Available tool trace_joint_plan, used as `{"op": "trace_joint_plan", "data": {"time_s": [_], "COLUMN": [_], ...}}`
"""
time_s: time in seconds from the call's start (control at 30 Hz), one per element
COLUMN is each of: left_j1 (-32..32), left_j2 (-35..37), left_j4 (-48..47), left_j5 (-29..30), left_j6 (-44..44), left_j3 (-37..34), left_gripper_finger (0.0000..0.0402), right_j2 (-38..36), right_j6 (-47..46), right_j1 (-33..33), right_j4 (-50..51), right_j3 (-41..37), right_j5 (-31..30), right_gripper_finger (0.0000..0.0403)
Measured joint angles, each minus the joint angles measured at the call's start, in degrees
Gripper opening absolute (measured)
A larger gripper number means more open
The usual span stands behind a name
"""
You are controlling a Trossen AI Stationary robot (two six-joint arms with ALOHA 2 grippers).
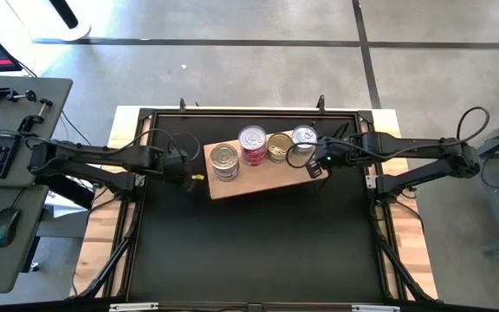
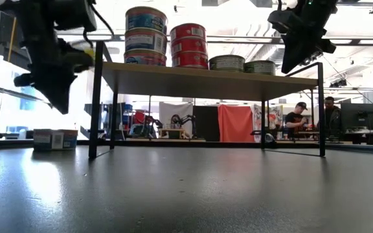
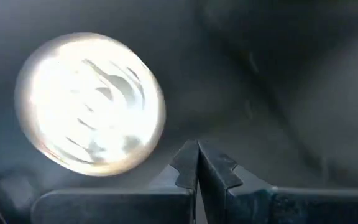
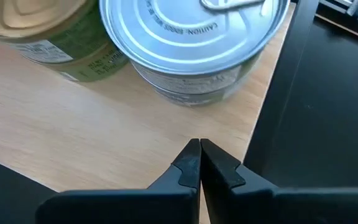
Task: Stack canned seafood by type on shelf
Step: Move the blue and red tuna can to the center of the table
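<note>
From above, on the black table (image 1: 258,251), the wooden shelf (image 1: 258,179) sits slightly askew and carries four groups of tins in a row: a silver-lidded stack (image 1: 223,159), a red-sided stack (image 1: 252,143), a gold-lidded tin (image 1: 278,147) and a silver tin with a pull ring (image 1: 304,137). The left gripper (image 1: 194,176) hangs just off the shelf's left end, its fingers together and empty. The right gripper (image 1: 315,166) hangs over the shelf's right end, beside the pull-ring tin, fingers pressed together with nothing between them.

At table height, the shelf (image 2: 206,79) stands on thin dark legs. The leftmost stack (image 2: 146,37) is three tins high with blue and red labels; the red stack (image 2: 188,45) is also three high; two low tins (image 2: 226,63) (image 2: 260,67) stand to the right. No writing can be read here. People sit at desks far behind.

Past the left wrist, closed fingertips (image 3: 188,165) show before a blurred bright round lid (image 3: 91,104).

Past the right wrist, closed fingertips (image 4: 190,163) hover above the shelf's edge (image 4: 104,143). The silver tin's lid (image 4: 191,31) bears embossed words reading "CAUTION" and, roughly, "SHARP EDGES". The neighbouring tin (image 4: 36,31) has a green label whose small print is unreadable.
</note>
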State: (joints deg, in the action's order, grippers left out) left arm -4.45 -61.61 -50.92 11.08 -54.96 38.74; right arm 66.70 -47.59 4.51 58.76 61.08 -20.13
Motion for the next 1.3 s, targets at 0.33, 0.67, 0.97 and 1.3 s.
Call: {"op": "trace_joint_plan", "data": {"time_s": [0.33,0.67,0.97,1.3], "left_j1": [4.1,12.3,31.7,50.2], "left_j2": [1.1,-1.7,-1.8,-11.8], "left_j4": [2.3,6.2,9.6,32.7], "left_j5": [18.8,17.3,1.7,1.7], "left_j6": [-25.1,-30.7,-40.3,-51.6], "left_j3": [-6.9,-10.5,-7.6,-7.4], "left_gripper_finger": [0.0,0.0,0.0,0.0], "right_j2": [0.0,0.0,0.0,0.0], "right_j6": [-0.3,-0.4,-0.3,6.9], "right_j1": [0.0,0.0,0.0,-0.7], "right_j4": [-0.3,-0.6,-0.6,-7.2], "right_j3": [0.0,0.0,0.0,-0.1], "right_j5": [0.5,2.3,4.2,11.2], "right_gripper_finger": [0.0,0.0,0.0,0.0]}}
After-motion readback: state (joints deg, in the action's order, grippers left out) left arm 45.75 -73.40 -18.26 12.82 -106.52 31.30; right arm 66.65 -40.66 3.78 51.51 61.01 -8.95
